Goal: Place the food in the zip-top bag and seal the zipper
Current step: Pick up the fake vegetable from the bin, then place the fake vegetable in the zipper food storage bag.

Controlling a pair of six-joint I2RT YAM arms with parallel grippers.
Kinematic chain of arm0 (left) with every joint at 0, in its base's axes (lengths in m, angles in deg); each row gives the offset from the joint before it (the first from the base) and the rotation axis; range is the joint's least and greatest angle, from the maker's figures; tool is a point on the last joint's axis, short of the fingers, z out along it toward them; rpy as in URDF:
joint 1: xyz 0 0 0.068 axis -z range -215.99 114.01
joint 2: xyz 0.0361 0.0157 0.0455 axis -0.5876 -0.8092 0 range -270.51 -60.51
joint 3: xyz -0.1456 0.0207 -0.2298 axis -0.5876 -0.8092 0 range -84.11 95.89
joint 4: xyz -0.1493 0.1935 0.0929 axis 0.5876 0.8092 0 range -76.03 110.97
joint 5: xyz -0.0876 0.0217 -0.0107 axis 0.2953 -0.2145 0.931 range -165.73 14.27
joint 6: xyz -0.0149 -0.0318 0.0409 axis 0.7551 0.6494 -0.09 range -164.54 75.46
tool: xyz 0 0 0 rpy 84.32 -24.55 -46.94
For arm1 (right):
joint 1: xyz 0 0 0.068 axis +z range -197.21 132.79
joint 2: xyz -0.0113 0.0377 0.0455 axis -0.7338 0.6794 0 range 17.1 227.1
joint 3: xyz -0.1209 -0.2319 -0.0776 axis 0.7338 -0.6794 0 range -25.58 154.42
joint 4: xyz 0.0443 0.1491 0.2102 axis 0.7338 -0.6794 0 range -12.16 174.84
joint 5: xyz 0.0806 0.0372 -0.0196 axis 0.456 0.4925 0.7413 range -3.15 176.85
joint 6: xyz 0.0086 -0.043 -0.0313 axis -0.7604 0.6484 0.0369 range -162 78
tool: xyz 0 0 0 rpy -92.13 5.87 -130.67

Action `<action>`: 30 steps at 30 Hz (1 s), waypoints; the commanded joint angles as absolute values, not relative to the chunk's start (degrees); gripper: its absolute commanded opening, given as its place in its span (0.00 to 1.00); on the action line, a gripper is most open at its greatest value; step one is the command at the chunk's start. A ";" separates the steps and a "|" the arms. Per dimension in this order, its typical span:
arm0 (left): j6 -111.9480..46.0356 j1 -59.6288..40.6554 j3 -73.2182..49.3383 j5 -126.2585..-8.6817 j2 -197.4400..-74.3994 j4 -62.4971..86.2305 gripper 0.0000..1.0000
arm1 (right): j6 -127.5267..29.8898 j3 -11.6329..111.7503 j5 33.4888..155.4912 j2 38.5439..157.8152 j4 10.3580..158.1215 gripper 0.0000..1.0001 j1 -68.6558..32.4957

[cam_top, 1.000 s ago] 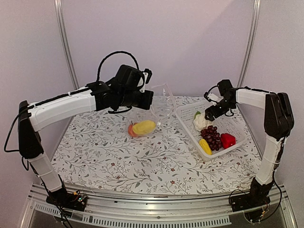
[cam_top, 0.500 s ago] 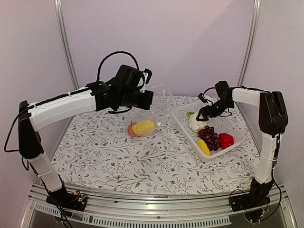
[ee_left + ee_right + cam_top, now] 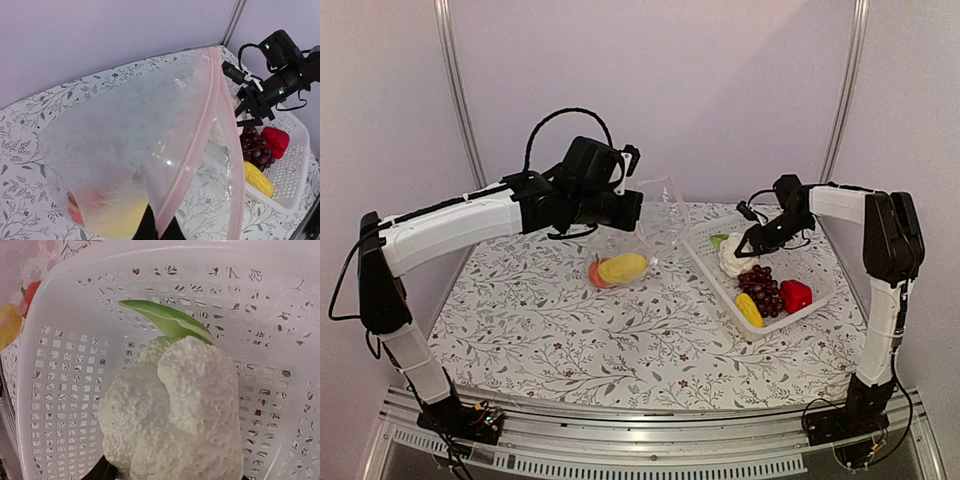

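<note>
My left gripper (image 3: 632,208) (image 3: 157,230) is shut on the pinkish zipper (image 3: 197,145) of the clear zip-top bag (image 3: 655,225) (image 3: 115,140), holding its mouth up and open toward the right. Inside the bag lie a yellow piece (image 3: 623,267) and an orange piece (image 3: 597,273). My right gripper (image 3: 752,243) (image 3: 170,475) reaches into the white basket (image 3: 820,265), its fingers closed on either side of the white cauliflower (image 3: 730,255) (image 3: 175,415) with its green leaf. Purple grapes (image 3: 761,288), a red pepper (image 3: 798,295) and a yellow piece (image 3: 750,308) lie in the basket.
The white lattice basket (image 3: 295,170) stands at the table's right side, close beside the bag's mouth. Its walls surround the right gripper on all sides. Metal frame posts (image 3: 455,90) rise at the back corners of the flowered tablecloth (image 3: 570,340).
The right gripper moved left and down onto the cauliflower and narrowed its jaws around it; the cauliflower shifted slightly left. The left arm and the bag stayed still.
</note>
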State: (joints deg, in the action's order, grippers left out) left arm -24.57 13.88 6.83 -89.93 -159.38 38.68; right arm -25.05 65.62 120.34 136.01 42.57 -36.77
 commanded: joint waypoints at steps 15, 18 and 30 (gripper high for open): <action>-25.01 13.45 8.38 -89.97 -160.71 38.66 0.00 | -23.16 68.93 132.81 112.29 40.01 0.32 -36.43; -24.78 13.46 8.59 -89.88 -160.80 38.67 0.00 | -24.29 70.83 137.16 111.49 40.40 0.32 -35.22; -23.55 13.42 9.25 -89.85 -160.91 38.69 0.00 | -29.13 75.32 147.28 112.97 42.85 0.31 -22.93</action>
State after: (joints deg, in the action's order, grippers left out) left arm -24.26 13.88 7.83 -90.06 -160.28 38.70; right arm -27.35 73.69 142.88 112.62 41.83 -27.87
